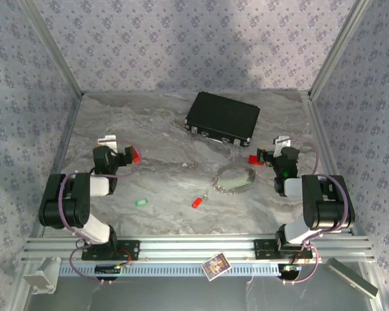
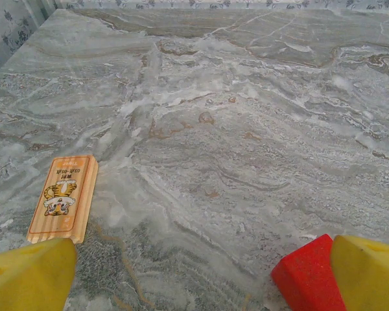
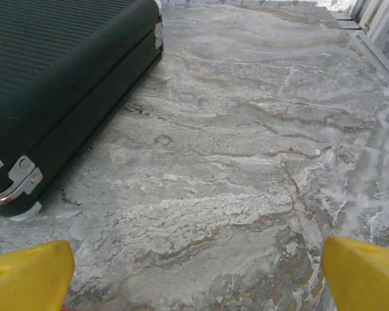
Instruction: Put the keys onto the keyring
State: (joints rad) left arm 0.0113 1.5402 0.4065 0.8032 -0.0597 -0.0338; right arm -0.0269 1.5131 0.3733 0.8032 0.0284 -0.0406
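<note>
Closest to me, on the rail in front of the arm bases, lies a small card [image 1: 214, 265]; its print is too small for me to read. Going out over the marble table [image 1: 168, 220], the two keys lie flat and free, both well on the near side of the black case [image 1: 222, 118]. The green key [image 1: 141, 202] is to the near left of the case. The red key [image 1: 196, 203] is almost straight in front of it, apart from the green one. A little farther, between the red key and the case, lies the keyring [image 1: 233, 180], a silvery chain in an oval loop. I think the loop is closed, but the view is too coarse to be sure. Neither key touches it.

The left gripper [image 1: 121, 148] hangs to the left of the case, its jaws spread wide and empty. In its wrist view I see the yellow fingers [image 2: 26, 275] at both lower corners, one carrying a red tab [image 2: 308, 275]. Beyond them on the marble is a small wooden block [image 2: 63, 197] with a tiger picture. The right gripper [image 1: 269, 150] is just at the near right of the case, also wide and empty. From its wrist camera the case [image 3: 58, 78] stands at the upper left, with silver fittings on its side.
</note>
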